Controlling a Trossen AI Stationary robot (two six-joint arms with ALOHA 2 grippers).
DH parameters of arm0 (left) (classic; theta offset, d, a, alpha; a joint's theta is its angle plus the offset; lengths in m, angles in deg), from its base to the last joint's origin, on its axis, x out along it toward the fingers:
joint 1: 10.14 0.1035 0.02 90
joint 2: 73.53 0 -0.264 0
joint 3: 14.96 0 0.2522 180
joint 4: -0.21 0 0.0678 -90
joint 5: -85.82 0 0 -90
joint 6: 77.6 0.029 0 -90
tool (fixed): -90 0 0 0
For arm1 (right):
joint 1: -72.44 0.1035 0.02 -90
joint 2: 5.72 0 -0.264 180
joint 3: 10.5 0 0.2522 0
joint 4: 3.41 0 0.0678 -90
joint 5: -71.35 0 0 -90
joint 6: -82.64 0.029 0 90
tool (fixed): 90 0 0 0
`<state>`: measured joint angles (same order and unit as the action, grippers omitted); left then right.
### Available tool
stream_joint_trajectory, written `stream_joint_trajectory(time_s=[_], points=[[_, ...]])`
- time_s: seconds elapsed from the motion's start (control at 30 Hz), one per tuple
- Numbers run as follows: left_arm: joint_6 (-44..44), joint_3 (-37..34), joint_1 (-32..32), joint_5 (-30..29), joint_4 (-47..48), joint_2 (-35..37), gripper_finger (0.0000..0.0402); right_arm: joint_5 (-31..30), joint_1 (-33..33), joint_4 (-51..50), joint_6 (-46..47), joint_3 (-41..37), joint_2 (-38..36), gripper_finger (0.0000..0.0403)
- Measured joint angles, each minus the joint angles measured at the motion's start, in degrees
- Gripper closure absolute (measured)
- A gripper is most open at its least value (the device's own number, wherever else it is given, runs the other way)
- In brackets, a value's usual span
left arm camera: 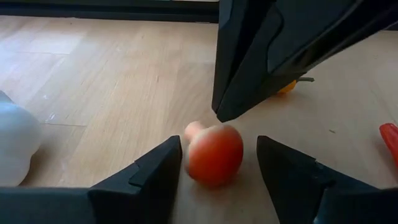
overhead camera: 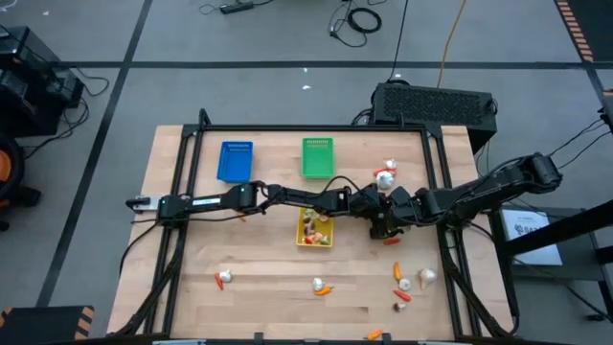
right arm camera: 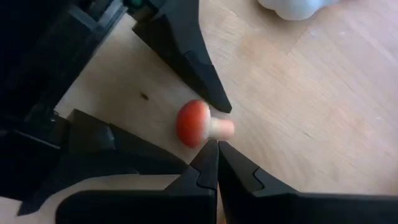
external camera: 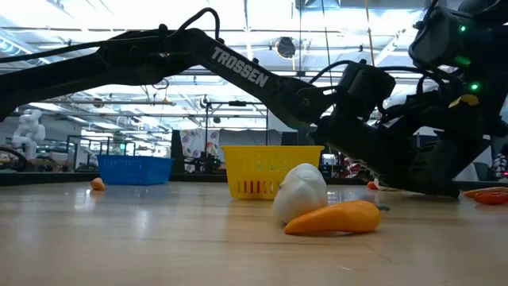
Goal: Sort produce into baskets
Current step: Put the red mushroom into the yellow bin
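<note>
A small red-capped toy mushroom (left arm camera: 214, 152) lies on its side on the wooden table, right of the yellow basket (overhead camera: 314, 230), which holds several pieces. It also shows in the right wrist view (right arm camera: 196, 123). My left gripper (left arm camera: 217, 149) is open and low over the table, one finger on each side of the mushroom. My right gripper (right arm camera: 217, 144) is shut, and its tips reach the mushroom from the opposite side. The blue basket (overhead camera: 235, 161) and green basket (overhead camera: 318, 158) stand at the far edge. My left gripper has one finger (left arm camera: 163, 167) close beside the mushroom's stem side; I cannot tell whether it touches. The other finger (left arm camera: 280, 168) stands apart from the cap. My right gripper has its shut fingertips (right arm camera: 210, 152) against the mushroom where cap meets stem (right arm camera: 211, 134); I cannot tell whether they touch. The mushroom lies on the table.
White bulbs (overhead camera: 385, 177) (overhead camera: 222, 278) (overhead camera: 426, 278) and orange-red pieces (overhead camera: 397, 273) (overhead camera: 324, 289) lie scattered. A white bulb (external camera: 302, 195) and an orange pepper (external camera: 333, 216) lie near the front edge. A red piece (left arm camera: 390, 140) lies close by.
</note>
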<state>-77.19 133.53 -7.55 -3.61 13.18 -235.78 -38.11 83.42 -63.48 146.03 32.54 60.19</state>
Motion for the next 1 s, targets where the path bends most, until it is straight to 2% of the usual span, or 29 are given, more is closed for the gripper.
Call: stream_joint_trajectory(time_s=[0.53,1.0], points=[[0.0,0.0,0.0,-0.2,0.0,0.0,0.0183,0.1,0.0,1.1,-0.7,-0.1,0.3,0.0403],[-0.1,0.0,0.1,-0.8,0.3,0.1,0.0289,1.6,0.0,1.1,-1.1,-0.1,0.3,0.0403]])
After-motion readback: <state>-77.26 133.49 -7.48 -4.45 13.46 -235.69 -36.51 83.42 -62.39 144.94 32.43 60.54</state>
